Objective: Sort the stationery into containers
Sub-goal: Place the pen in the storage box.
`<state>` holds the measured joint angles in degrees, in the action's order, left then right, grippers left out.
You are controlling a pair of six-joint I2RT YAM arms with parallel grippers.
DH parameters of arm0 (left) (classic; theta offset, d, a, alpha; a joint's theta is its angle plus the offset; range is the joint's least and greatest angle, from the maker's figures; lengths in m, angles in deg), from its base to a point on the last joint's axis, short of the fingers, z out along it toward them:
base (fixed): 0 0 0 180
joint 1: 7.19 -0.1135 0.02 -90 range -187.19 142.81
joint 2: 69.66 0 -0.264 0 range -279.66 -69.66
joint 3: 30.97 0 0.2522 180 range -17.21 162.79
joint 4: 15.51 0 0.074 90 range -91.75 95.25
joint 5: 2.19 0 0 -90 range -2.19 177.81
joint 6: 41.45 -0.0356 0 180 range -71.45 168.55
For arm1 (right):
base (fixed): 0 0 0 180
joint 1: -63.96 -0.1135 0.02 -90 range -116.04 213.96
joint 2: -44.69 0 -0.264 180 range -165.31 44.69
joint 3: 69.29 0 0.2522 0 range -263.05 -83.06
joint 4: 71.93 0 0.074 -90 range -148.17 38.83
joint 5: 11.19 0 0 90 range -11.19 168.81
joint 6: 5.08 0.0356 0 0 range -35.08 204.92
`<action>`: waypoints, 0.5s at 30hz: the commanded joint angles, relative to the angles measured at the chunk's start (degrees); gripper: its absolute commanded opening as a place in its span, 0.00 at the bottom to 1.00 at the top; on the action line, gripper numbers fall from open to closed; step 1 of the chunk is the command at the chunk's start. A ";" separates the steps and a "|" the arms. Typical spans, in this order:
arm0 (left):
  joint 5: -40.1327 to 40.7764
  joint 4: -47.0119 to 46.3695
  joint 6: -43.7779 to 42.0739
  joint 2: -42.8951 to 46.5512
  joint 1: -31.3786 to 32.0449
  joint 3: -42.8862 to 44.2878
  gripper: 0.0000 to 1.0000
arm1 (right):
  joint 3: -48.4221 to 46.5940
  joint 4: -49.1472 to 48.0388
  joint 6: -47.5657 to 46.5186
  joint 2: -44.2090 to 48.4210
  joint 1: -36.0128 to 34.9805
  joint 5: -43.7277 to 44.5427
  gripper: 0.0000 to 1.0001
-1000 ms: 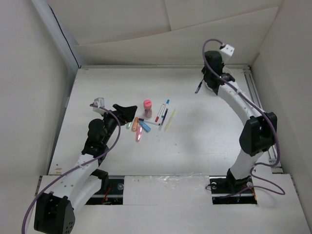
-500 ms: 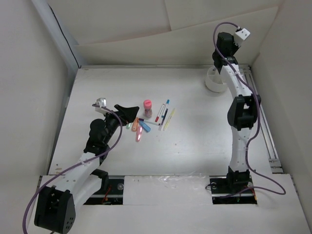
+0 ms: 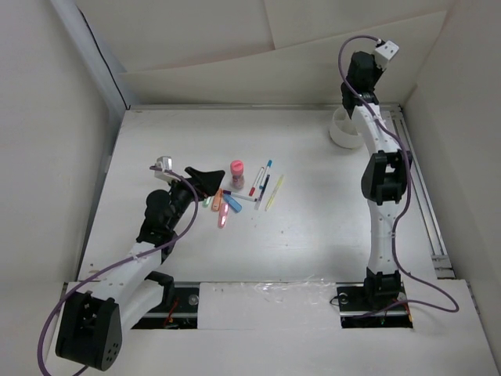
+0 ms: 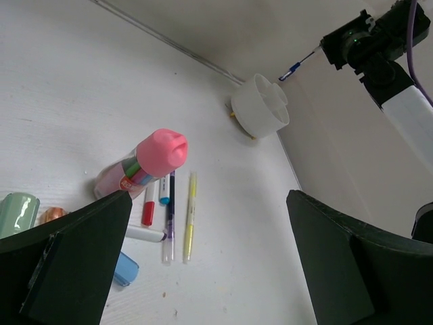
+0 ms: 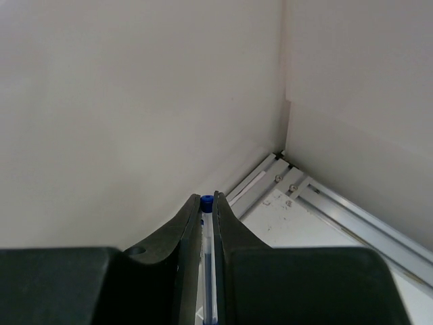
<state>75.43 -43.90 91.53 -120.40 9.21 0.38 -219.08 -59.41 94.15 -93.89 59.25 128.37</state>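
Observation:
The stationery lies mid-table: a pink-capped bottle, thin pens, and stubby highlighters. My left gripper is open just left of the pile, with nothing between its fingers. The round white divided cup stands at the back right. High above and just behind it, my right gripper is shut on a clear pen with a blue cap.
Pale walls close the table in at the back and on both sides. An aluminium rail runs along the right edge, near the cup. Both arm bases sit at the near edge.
My right arm has swung back and to the right with the pen, from over the table to high above the cup. The left gripper has edged slightly toward the pile.

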 commanded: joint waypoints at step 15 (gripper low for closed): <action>0.52 -4.52 -0.53 -0.32 0.03 -0.27 1.00 | -4.25 -9.14 -6.07 -7.23 -2.49 -2.54 0.00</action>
<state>75.85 -44.40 91.48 -121.19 9.21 0.38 -220.74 -63.80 89.56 -101.76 57.72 126.23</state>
